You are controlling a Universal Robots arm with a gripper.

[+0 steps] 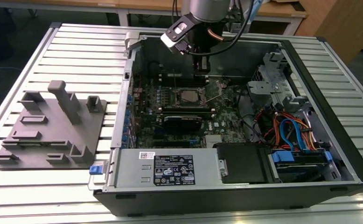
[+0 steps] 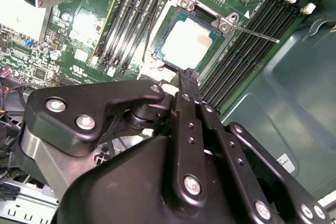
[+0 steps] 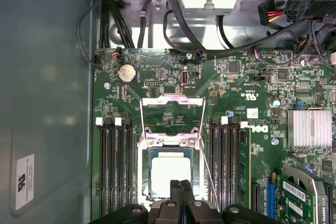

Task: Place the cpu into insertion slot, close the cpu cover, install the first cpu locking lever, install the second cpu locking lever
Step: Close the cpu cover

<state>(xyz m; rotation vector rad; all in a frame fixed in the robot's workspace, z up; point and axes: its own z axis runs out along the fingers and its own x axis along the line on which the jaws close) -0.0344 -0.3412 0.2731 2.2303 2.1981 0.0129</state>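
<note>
Slatted table (image 1: 75,51) bears a labelled case (image 1: 244,198); the pincer (image 3: 181,183) hangs pinched shut, empty, over the cpu (image 3: 168,174).

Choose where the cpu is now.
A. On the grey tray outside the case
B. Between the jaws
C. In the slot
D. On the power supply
C: in the first wrist view the cpu lies flat inside the rim of the slot, with the cover swung open beyond it.
</note>
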